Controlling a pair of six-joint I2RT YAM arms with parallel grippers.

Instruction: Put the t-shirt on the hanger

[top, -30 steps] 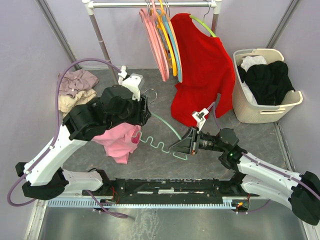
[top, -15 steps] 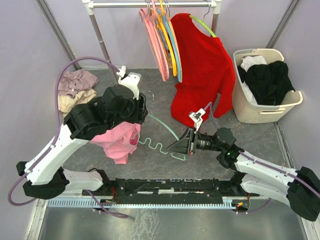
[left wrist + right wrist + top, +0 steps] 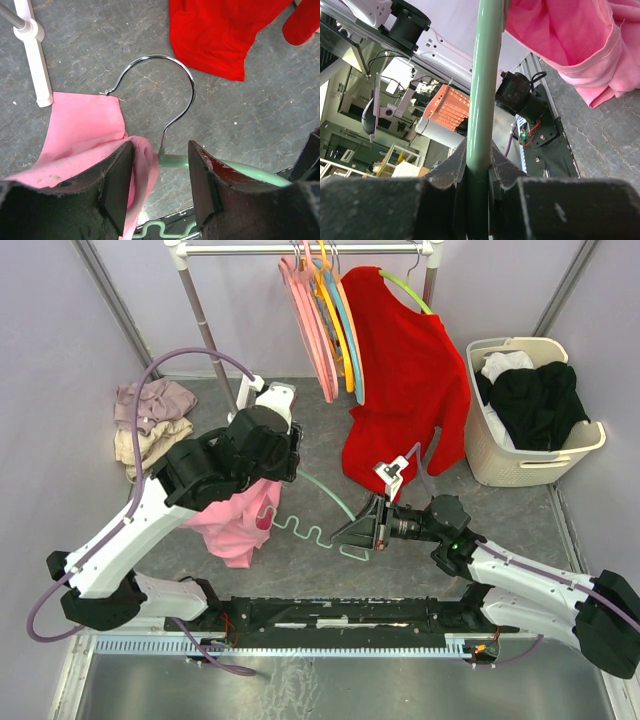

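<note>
scene: seen from above, a grey bench (image 3: pixel 330 410) with two robot arms reaching in from the bottom edge; a clothes rail (image 3: pixel 300 248) runs across the top
t-shirt: the pink t-shirt (image 3: pixel 235 525) hangs in a bunch at left of centre, just under the left arm's wrist; its lower folds look to reach the bench
hanger: the mint-green hanger (image 3: pixel 325 490) lies slantwise at mid-frame; its metal hook (image 3: pixel 156 56) is at the upper left end, its wavy bar below
left pincer: the left pincer (image 3: pixel 160 150) stands about half open; its fingers straddle the hanger's neck just below the hook; pink cloth is heaped over and against the finger at the left of its wrist view; nothing looks clamped
right pincer: the right pincer (image 3: pixel 479 170) is closed tight on a straight green stretch of the hanger, holding that far end up
key relation: the hanger's long axis runs from the right pincer at lower centre up and left to the neck between the left fingers; the t-shirt sits on the left side of that neck, touching it; the left arm is much the nearer to the cloth
next move, a judgement: the cloth probably has to be drawn rightwards along the green arm; the loose hold risks a slip
elsewhere: a red shirt (image 3: pixel 405 380) and pink hangers (image 3: pixel 310 330) on the rail; a laundry basket (image 3: pixel 490 475) at right; a pile of pale clothes (image 3: pixel 145 420) at left
</note>
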